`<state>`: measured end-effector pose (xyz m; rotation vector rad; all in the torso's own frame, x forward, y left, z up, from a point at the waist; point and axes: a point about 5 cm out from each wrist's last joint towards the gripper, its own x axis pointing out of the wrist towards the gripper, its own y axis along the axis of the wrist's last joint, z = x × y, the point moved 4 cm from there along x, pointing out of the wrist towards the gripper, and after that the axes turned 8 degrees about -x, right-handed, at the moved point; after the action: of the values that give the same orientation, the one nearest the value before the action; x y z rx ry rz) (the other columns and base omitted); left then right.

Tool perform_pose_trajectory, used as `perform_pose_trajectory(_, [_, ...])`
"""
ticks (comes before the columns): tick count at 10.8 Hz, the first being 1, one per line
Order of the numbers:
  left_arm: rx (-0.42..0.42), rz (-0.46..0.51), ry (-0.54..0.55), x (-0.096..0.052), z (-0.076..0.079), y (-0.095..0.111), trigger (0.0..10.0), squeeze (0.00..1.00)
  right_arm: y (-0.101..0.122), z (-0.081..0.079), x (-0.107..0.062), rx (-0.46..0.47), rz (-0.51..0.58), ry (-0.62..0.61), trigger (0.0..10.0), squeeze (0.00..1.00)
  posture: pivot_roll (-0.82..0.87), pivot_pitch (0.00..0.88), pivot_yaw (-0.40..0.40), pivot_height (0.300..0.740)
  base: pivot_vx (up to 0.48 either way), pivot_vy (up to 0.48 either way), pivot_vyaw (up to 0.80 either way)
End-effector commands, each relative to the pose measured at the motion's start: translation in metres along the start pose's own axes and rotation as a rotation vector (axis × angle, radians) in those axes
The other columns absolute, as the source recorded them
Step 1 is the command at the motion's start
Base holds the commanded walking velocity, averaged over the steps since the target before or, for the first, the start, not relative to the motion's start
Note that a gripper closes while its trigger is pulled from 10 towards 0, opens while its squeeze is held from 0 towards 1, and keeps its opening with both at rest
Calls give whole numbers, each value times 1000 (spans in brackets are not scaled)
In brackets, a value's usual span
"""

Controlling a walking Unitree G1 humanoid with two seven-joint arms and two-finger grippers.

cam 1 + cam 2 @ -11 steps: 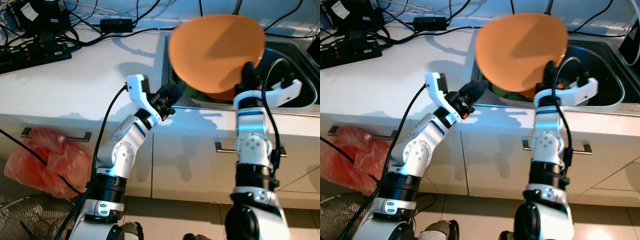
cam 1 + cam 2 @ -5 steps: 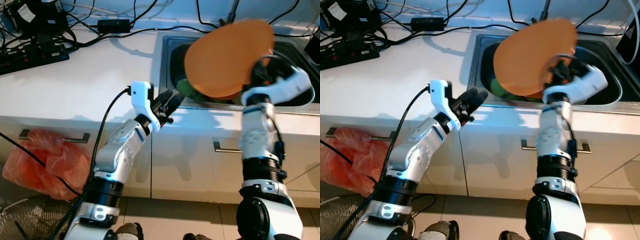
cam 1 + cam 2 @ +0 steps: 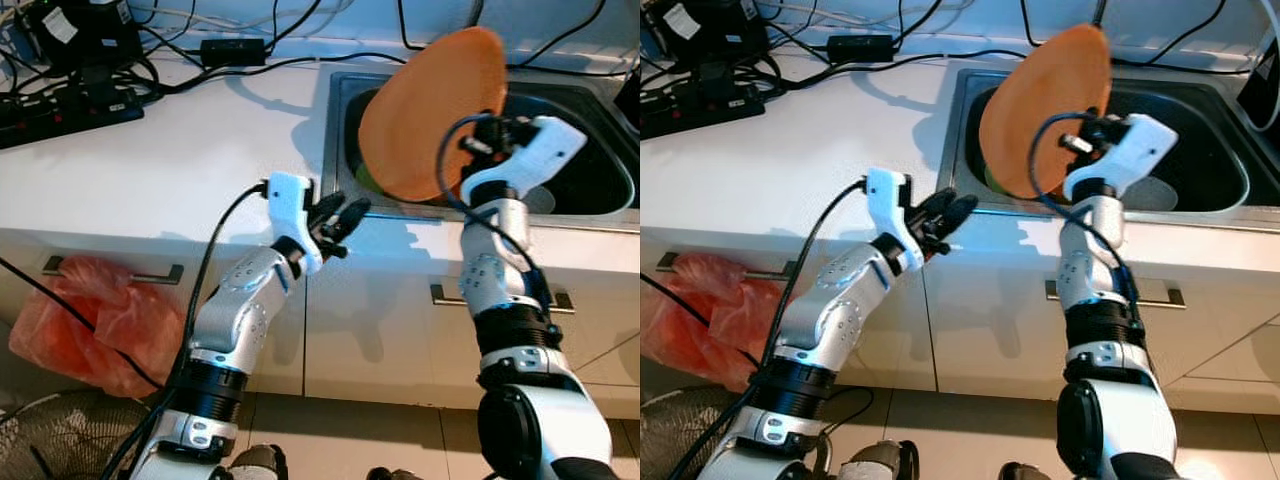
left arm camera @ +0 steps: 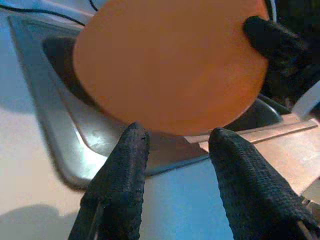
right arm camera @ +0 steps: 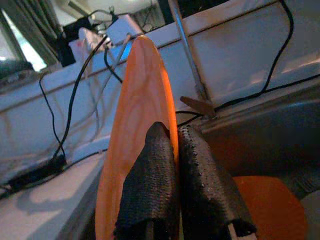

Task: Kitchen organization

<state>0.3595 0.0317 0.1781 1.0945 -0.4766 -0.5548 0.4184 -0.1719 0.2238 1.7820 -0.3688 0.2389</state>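
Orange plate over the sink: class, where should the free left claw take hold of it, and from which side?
At the lower rim of the orange plate, coming from the counter side. It stands nearly on edge, pinched at its right rim by the right claw, so its thin lower edge faces the open left claw.

Head views bright, fairly sharp, cool bluish cast. Light comes from above and behind the counter: hard shadows of cables fall on the white countertop (image 3: 150, 170) well to the left of the left gripper (image 3: 338, 218). Cabinet fronts below both grippers sit in warm cream-beige light. Slight softness at frame edges, mild wide-angle bending. Orange plate (image 3: 430, 115) evenly lit, its underside shaded just ahead of the right gripper (image 5: 175, 150). Left wrist view dim and soft; black fingers (image 4: 122, 180) close up, blurred, textured. Right wrist view darker, washed-out highlights on the back wall beyond the gripper, fingers out of focus.
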Motion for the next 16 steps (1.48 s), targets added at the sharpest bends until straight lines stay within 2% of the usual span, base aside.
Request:
perform_pose_trajectory(1, [18, 0, 1, -1, 2, 1, 10000, 0, 15, -9, 7, -34, 64, 37, 10000, 0, 141, 50, -13, 740, 0, 0, 0])
perform_pose_trajectory(6, [31, -4, 15, -3, 1, 0, 10000, 0, -8, -30, 0, -48, 12, 101, 10000, 0, 155, 65, -18, 740, 0, 0, 0])
perform_pose_trajectory(10, [34, 1, 28, -4, -1, -1, 10000, 0, -36, -49, -12, -74, -83, 182, 10000, 0, 163, 69, -23, 740, 0, 0, 0])
perform_pose_trajectory(12, [48, 7, 38, -4, -1, 0, 10000, 0, -32, -49, -10, -112, -55, 178, 10000, 0, 168, 71, -26, 740, 0, 0, 0])
perform_pose_trajectory(14, [37, 10, 38, -5, -1, 0, 10000, 0, 2, -24, 6, -183, 77, 57, 10000, 0, 164, 73, -24, 740, 0, 0, 0])
perform_pose_trajectory(16, [36, 6, 37, -5, 0, -1, 10000, 0, 21, -16, 11, -224, 157, 14, 10000, 0, 162, 74, -22, 740, 0, 0, 0])
